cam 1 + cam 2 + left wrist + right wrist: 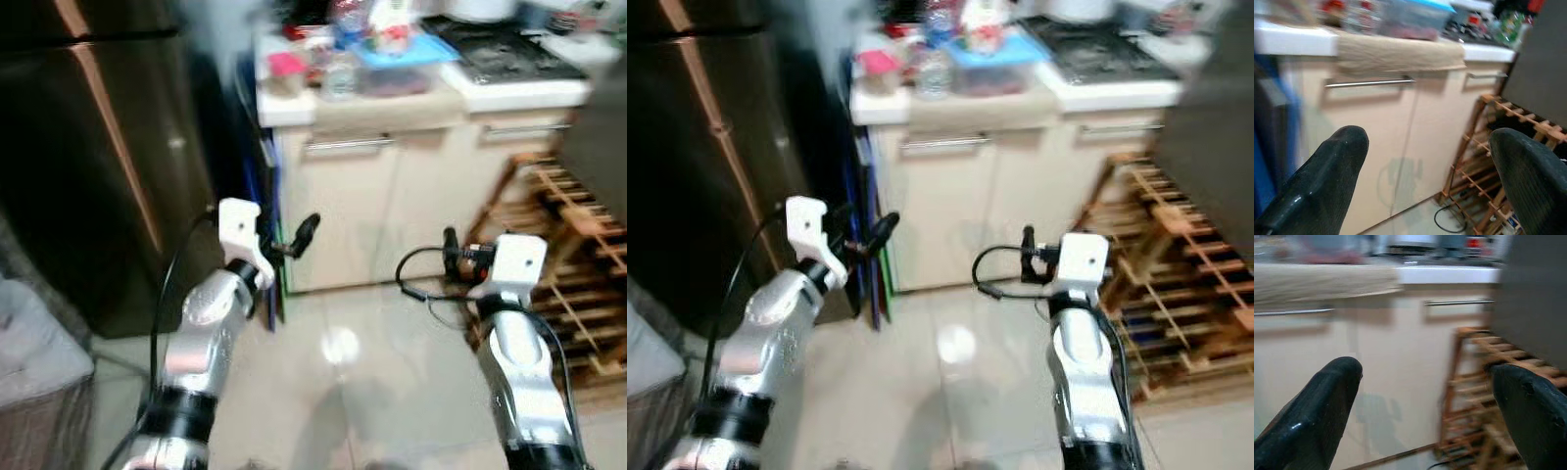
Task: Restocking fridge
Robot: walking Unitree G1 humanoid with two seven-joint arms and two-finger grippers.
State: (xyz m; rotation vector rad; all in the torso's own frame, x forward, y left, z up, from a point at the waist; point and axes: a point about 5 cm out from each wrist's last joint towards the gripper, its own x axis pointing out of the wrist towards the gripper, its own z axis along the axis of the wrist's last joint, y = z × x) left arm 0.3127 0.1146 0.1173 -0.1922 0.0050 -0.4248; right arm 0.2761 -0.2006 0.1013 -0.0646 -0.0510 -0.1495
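Note:
The dark fridge (88, 147) stands shut at the left, its doors edged with a copper strip. Both arms are raised in front of me at about the same height. My left gripper (291, 243) hovers near the fridge's right corner, open and holding nothing; its fingers (1327, 176) frame the cream cabinet in the left wrist view. To the right, my right gripper (453, 251) is open and empty too, with its fingers (1317, 406) spread wide before the cabinet. On the counter sit a blue-lidded container (397, 57), a clear bottle (340, 73) and a pink item (286, 66).
Cream cabinets (392, 206) with bar handles run under the white counter (509, 95), which carries a gas hob (509, 49). A wooden rack (573, 259) leans at the right. Blue flat boards (263, 166) fill the gap beside the fridge. A grey basket (34, 362) stands low left. Glossy tiled floor (343, 372) lies ahead.

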